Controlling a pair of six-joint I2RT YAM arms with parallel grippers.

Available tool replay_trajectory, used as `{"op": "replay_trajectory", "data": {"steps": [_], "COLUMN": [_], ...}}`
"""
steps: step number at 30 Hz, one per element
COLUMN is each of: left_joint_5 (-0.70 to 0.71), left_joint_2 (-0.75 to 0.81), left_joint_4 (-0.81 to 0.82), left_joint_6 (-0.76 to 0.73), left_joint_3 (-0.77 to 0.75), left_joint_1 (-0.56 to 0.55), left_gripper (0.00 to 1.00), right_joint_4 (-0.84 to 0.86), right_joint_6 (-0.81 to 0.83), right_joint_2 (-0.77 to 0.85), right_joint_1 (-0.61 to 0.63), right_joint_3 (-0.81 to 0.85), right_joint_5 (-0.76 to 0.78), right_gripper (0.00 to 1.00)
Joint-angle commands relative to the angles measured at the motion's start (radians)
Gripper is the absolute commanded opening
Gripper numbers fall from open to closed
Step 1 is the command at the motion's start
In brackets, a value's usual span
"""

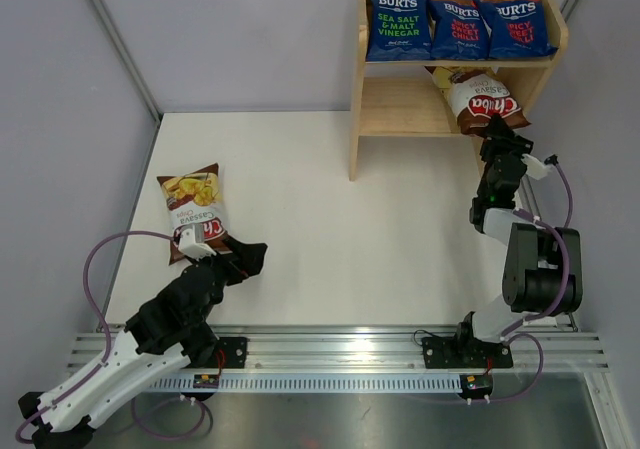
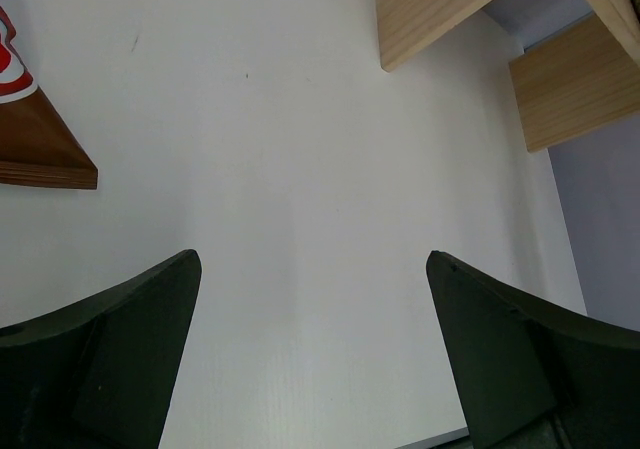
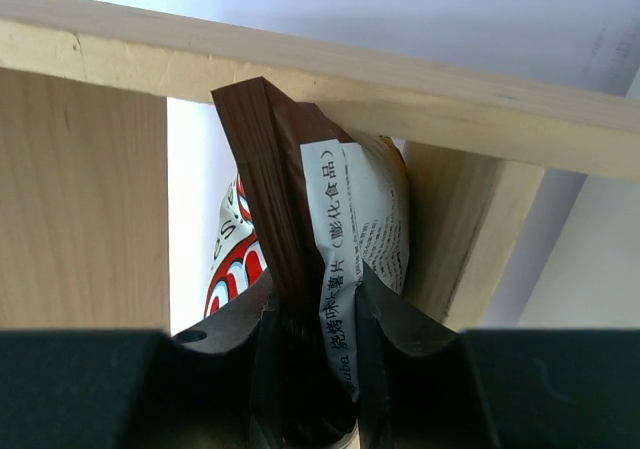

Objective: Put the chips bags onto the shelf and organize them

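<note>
Five chips bags can be seen from above. Three dark blue ones are stood side by side on the top tier of the wooden shelf [image 1: 400,104]. The green BURTS bag [image 1: 397,24] is at the left, the middle BURTS bag [image 1: 459,26] is next to it, and the right BURTS bag [image 1: 513,24] is at the right end. The last two are marked with red words.

A brown and white Chuba bag [image 1: 480,99] is held at the right end of the lower tier. It is tilted, and its near end is stuck out past the front of the shelf. That near end is pinched by the right jaws, which are squeezed onto it. In the right wrist view the same bag is seen on its edge between the black fingers [image 3: 410,344], with wood of the shelf above it and at both sides.

The second Chuba bag [image 1: 195,209] is laid flat on the white desk [image 1: 350,229], at the left, well apart from the shelf. The left jaws are spread wide, and nothing is held in them. They are found well above the desk, just beside the near end of that bag. The bag is not touched by the left arm [image 1: 170,314]. In the left wrist view the two dark fingers [image 2: 120,359] are seen far apart, with only white desk between them. A brown corner of the bag is seen at the left edge.
</note>
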State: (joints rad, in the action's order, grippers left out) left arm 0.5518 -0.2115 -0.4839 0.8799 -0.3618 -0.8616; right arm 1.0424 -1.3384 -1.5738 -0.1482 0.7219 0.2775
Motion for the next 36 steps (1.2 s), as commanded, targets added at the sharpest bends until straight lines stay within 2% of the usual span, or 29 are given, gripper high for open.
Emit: {"op": "replay_trajectory", "data": {"steps": [1, 15, 21, 24, 31, 33, 34, 36], "left_joint_5": [0.005, 0.025, 0.0, -0.012, -0.01, -0.023, -0.03, -0.044], "left_joint_2": [0.004, 0.084, 0.058, 0.049, 0.046, 0.032, 0.02, -0.029], "left_joint_4": [0.031, -0.056, -0.059, -0.05, -0.042, -0.041, -0.027, -0.027], "left_joint_6": [-0.025, -0.018, -0.021, -0.022, -0.025, -0.044, -0.067, -0.076], "left_joint_3": [-0.012, -0.006, -0.008, 0.004, 0.011, 0.011, 0.008, -0.006], "left_joint_1": [-0.001, -0.001, -0.001, -0.001, -0.001, -0.001, -0.001, -0.001], "left_gripper": [0.99, 0.99, 0.99, 0.99, 0.99, 0.99, 0.99, 0.99], "right_joint_4": [-0.025, -0.203, -0.203, -0.179, -0.162, -0.159, -0.159, -0.154], "right_joint_6": [0.053, 0.09, 0.099, 0.139, 0.098, 0.105, 0.111, 0.102], "right_joint_2": [-0.017, -0.068, -0.049, -0.071, -0.098, -0.103, -0.097, -0.088], "right_joint_1": [0.044, 0.067, 0.067, 0.067, 0.09, 0.088, 0.088, 0.09], "right_joint_3": [0.066, 0.162, 0.14, 0.155, 0.125, 0.131, 0.129, 0.117], "right_joint_5": [0.138, 0.347, 0.433, 0.41, 0.456, 0.43, 0.421, 0.405], "right_gripper": [0.01, 0.0, 0.01, 0.01, 0.04, 0.08, 0.19, 0.3]}}
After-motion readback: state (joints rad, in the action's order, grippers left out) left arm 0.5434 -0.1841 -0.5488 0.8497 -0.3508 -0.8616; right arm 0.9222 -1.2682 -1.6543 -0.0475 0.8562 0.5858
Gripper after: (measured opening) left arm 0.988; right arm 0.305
